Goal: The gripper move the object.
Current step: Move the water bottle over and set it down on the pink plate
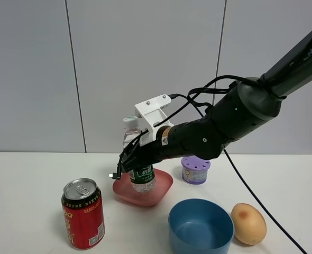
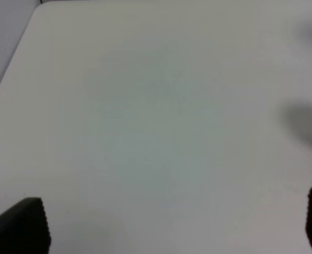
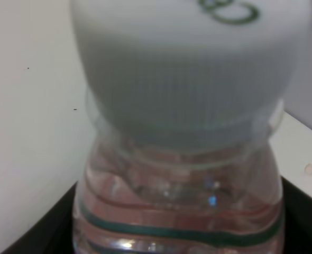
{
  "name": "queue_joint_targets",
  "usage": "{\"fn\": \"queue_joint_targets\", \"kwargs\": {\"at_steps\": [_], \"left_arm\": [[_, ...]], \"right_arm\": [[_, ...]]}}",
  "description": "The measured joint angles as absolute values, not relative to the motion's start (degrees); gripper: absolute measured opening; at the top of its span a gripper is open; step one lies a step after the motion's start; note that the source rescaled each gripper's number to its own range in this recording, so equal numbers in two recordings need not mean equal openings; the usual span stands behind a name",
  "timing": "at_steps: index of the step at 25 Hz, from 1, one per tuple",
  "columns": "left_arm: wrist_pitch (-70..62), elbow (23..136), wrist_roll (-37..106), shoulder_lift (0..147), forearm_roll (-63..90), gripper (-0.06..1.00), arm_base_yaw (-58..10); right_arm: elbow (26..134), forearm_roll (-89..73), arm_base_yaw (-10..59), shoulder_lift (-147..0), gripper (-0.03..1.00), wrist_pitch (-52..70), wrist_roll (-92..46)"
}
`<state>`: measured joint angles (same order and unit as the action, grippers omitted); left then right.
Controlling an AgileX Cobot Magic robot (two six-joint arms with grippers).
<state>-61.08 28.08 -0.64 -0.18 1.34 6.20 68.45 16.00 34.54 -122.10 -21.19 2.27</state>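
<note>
The clear water bottle (image 1: 143, 177) with a white cap and dark green label stands upright in a pink dish (image 1: 161, 186); I cannot tell whether its base touches the dish. My right gripper (image 1: 135, 159), a black claw under a white bracket, is shut around the bottle's middle. In the right wrist view the bottle (image 3: 182, 174) fills the picture, with black fingers (image 3: 39, 235) on either side. My left gripper (image 2: 166, 227) is open and empty over bare white table; only its fingertips (image 2: 18, 227) show. It is out of the exterior view.
A red soda can (image 1: 83, 213) stands at the front left of the dish. A blue bowl (image 1: 201, 225) and a tan egg-shaped object (image 1: 248, 223) sit at the front right. A small purple-lidded container (image 1: 195, 169) is to the right of the dish, under the right arm.
</note>
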Motion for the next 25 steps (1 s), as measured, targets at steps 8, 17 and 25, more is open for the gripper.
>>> {"fn": "queue_joint_targets", "kwargs": {"at_steps": [8, 17, 25], "left_arm": [[-61.1, 28.1, -0.6, -0.2, 1.3, 1.00, 6.2], [-61.1, 28.1, -0.6, -0.2, 1.3, 1.00, 6.2], [-61.1, 28.1, -0.6, -0.2, 1.3, 1.00, 6.2]], "right_arm": [[68.5, 14.7, 34.5, -123.2, 0.00, -22.1, 2.4], [68.6, 12.7, 34.5, -124.5, 0.00, -24.6, 2.8], [68.6, 12.7, 34.5, -124.5, 0.11, -24.5, 2.8]]}}
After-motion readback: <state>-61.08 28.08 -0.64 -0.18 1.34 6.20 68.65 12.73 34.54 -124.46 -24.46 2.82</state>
